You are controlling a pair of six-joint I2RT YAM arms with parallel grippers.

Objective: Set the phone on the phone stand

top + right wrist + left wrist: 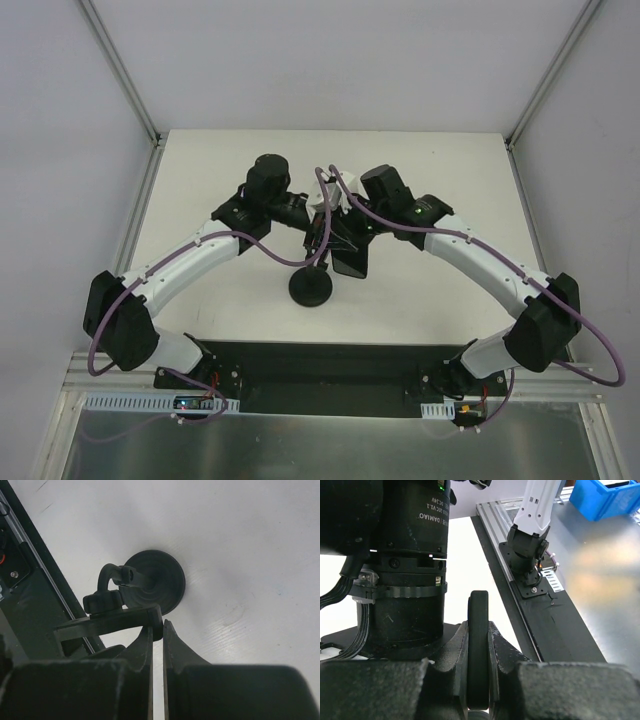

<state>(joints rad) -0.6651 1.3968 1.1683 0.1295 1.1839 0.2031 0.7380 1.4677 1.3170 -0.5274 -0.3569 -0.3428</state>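
The phone is a black slab held tilted above the table's middle. In the left wrist view it stands edge-on, clamped between the jaws of my left gripper. My left gripper comes in from the left. The phone stand has its disc base on the table just below. In the right wrist view the disc base, its post and a knob show beyond the phone's edge. My right gripper is nearly shut, with only a slim gap. Its tips touch the phone's end. It also shows in the top view.
The right arm's black motor housing is very close beside my left gripper. A black base plate and an aluminium rail run along the table's near edge. A blue bin stands off the table.
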